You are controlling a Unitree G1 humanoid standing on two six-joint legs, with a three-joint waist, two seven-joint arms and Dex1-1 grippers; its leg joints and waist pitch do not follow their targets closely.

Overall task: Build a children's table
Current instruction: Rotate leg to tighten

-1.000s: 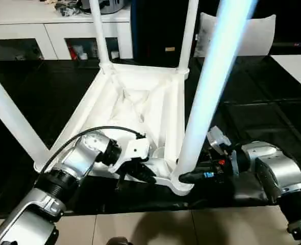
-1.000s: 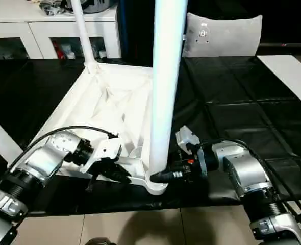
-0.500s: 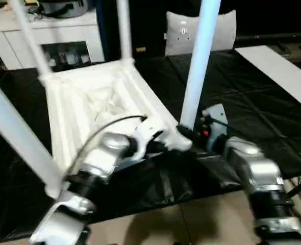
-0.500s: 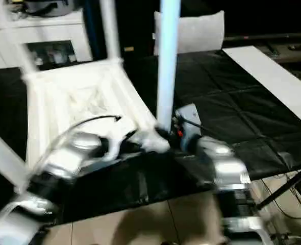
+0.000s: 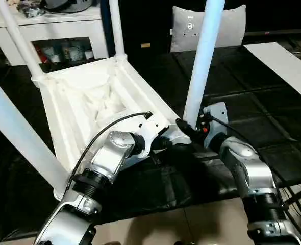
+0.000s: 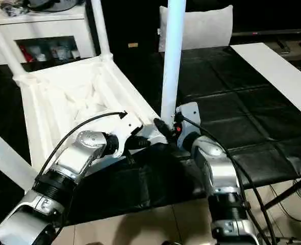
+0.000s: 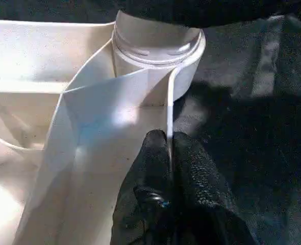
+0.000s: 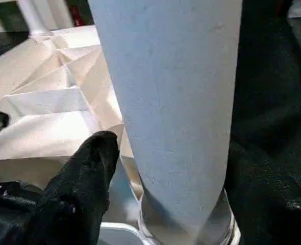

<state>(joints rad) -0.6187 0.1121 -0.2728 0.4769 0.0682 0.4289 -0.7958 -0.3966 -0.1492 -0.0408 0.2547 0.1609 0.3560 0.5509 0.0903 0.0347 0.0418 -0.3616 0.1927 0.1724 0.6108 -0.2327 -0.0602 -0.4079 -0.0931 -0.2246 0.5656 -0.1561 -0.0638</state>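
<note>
Near edge first: left pincer (image 7: 168,168) is pinched tight on a thin rib of the white plastic rectangular table top (image 5: 89,102), which lies ribbed underside up on the black padded bench (image 5: 273,132), right beside the near corner socket (image 7: 158,48). The right pincer (image 5: 187,127) straddles the base of the long white tapered tube leg (image 5: 201,61) standing in that socket, fingers either side, seemingly gripping it. My read: keep the rib clamp as the counter-hold, drive the leg straight down its axis until fully seated, no side load; the other three legs at 9, 11 and 12 o'clock already stand up.
</note>
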